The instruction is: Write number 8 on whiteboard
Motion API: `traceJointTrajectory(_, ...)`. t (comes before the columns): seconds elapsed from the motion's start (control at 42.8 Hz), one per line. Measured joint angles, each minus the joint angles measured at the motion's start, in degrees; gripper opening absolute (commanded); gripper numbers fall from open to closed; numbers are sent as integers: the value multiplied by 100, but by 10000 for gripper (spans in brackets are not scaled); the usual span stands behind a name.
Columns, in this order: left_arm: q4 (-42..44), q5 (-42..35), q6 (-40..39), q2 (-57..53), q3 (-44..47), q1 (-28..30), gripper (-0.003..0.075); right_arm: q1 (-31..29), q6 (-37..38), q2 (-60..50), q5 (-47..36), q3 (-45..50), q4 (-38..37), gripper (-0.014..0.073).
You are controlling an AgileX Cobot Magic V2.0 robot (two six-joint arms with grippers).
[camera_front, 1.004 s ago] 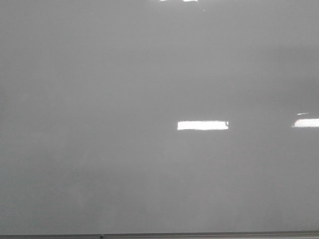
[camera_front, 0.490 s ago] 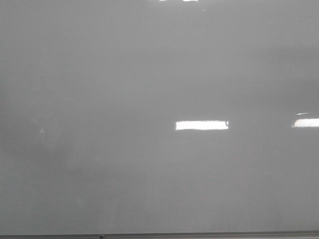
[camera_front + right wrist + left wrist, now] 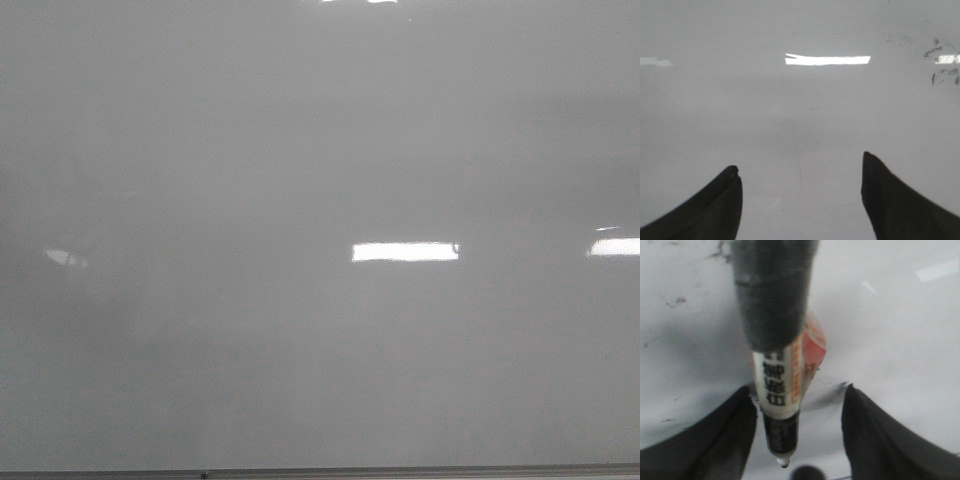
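the whiteboard (image 3: 300, 150) filled the front view, blank but for glare bars. in the left wrist view a marker (image 3: 777, 390) ran lengthwise between the left gripper (image 3: 797, 435) fingers, tip toward the board, close to one finger (image 3: 715, 440); whether it was clamped i could not tell. the right gripper (image 3: 800, 200) stood wide apart, holding nothing.

In the left wrist view the marker (image 3: 777, 390) was blurred, its upper end cut off by the picture's edge and its label print soft but readable. Both fingers (image 3: 705, 440) of the left gripper (image 3: 797, 440) ran out of the frame, as did those of the right gripper (image 3: 800, 200). The whiteboard (image 3: 300, 150) overran every view, with only a strip of frame showing in the front view.
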Motion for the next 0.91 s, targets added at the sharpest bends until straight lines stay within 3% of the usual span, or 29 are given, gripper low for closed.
traceJointTrajectory(0.093, 4, 0, 0, 26, 0, 0, 64, 0, 0, 0, 0, 0, 0, 528)
traceJointTrajectory(0.21, 13, 123, 0, 35, -31, 0, -21, 0, 0, 0, 0, 0, 0, 528)
traceJointTrajectory(0.303, 13, 499, 0, 8, -138, 0, -21, 0, 0, 0, 0, 0, 0, 528)
traceJointTrajectory(0.56, -749, 2861, 64, -412, -953, -28, -20, 0, 0, 0, 56, -22, 0, 528)
traceJointTrajectory(0.747, -1883, 4827, 1309, -488, -1660, -663, -21, 45, -39, 410, 612, -387, 0, 528)
traceJointTrajectory(0.91, -2986, 5687, 3004, -488, -2054, -1623, -21, 420, -475, 1192, 1194, -921, 115, 528)
